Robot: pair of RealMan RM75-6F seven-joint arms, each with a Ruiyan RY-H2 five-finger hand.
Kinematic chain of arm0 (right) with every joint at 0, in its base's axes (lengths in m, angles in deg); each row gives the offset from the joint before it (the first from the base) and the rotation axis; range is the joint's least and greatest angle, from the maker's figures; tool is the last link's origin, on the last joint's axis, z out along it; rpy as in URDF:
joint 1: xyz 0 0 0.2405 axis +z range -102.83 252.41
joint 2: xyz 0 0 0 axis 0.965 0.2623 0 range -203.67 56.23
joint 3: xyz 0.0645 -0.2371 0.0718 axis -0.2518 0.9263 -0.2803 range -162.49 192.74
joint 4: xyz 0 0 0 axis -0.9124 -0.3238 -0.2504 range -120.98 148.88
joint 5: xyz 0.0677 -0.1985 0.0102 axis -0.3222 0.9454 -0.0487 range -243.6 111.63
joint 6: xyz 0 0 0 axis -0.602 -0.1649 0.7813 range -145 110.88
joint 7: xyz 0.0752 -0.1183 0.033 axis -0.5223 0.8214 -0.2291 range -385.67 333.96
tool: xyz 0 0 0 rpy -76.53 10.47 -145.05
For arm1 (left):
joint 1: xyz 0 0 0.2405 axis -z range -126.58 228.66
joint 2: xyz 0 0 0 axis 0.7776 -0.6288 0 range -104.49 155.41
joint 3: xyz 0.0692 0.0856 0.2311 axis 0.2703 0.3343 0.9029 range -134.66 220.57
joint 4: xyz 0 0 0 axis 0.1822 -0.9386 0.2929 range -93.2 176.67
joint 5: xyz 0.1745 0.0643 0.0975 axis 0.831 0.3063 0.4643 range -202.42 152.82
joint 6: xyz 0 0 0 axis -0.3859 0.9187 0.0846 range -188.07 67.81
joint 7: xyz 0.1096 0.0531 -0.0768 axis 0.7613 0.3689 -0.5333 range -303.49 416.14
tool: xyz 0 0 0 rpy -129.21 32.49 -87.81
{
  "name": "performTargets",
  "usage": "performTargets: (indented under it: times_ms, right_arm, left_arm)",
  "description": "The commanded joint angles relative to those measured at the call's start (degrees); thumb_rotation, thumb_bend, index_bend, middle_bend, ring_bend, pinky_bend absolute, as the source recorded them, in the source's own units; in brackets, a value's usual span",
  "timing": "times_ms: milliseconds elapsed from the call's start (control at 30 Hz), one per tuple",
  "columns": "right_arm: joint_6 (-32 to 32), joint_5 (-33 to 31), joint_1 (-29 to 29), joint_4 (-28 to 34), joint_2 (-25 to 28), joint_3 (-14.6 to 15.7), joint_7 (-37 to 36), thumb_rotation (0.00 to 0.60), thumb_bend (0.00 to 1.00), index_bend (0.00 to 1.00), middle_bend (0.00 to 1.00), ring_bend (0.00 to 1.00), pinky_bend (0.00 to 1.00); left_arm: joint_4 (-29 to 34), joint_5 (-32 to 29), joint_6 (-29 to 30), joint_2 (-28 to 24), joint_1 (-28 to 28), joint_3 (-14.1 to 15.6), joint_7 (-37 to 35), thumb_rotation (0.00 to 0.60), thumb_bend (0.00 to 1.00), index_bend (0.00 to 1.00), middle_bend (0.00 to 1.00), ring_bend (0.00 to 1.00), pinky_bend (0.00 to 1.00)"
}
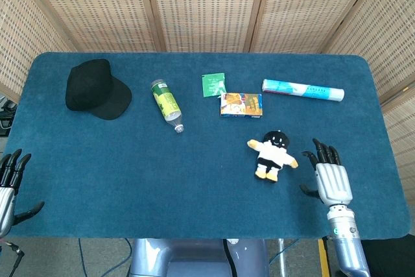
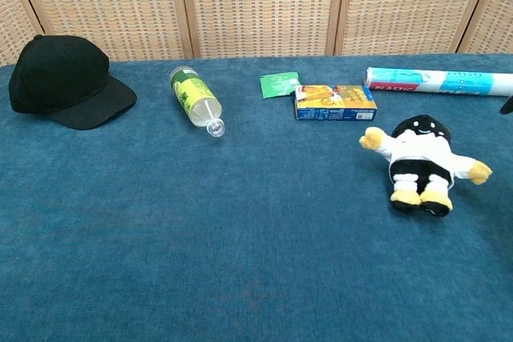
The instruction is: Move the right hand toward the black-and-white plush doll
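**Inspector:** Location of the target?

**Assistant:** The black-and-white plush doll (image 1: pixel 273 154) lies flat on the blue table (image 1: pixel 194 186), at about four o'clock from the table's centre in the head view, with the snack box (image 1: pixel 241 104) at its eleven o'clock. No other item touches it.

**Inspector:** Hand status?

**Assistant:** The right hand (image 1: pixel 331 178) sits at the doll's four o'clock, near it but not in contact — fingers spread, holding nothing. The left hand (image 1: pixel 8 183) is at the table's near-left edge, fingers likewise apart and empty.

**Inspector:** Handling assessment?

**Assistant:** In my judgement the doll is light, soft and compressible, neither fragile nor slippery. The white torso looks the soundest place to grasp — the thin yellow-tipped arms and feet would likely flex and slip free.
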Motion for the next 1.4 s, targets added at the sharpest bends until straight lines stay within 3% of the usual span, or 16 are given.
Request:
performTargets:
  times_ms: [33,533,767,1400]
  right_arm:
    - [0.22,-2.04,0.98,0.10,-1.24,-0.54,1.58,0.600,0.38,0.29,0.00,0.00,0.03]
    - [-1.56,-11.04,4.00,-0.12,-6.29,-2.20,7.83,0.600,0.41,0.30,0.00,0.00,0.03]
    - [-2.05,-15.07,6.28,-3.14,-10.02,-3.37,10.38,0.600,0.41,0.30,0.00,0.00,0.03]
    - [0.31,-18.93,8.95,-12.51,-12.95,-4.66,7.46,0.600,0.42,0.28,0.00,0.00,0.03]
  left_arm:
    - [-0.04,0.16,0.04,-0.06,0.03,0.01,-0.09,0.600,0.13,0.00,0.00,0.00,0.00]
    - [-0.21,0.20,0.02,-0.13,0.07,0.01,-0.59,0.600,0.13,0.00,0.00,0.00,0.00]
    - [-0.28,0.16,-0.01,-0.31,0.07,0.03,-1.17,0.600,0.13,0.00,0.00,0.00,0.00]
    - [-0.24,0.33,-0.09,-0.20,0.15,0.09,-1.05,0.600,0.13,0.00,0.00,0.00,0.00]
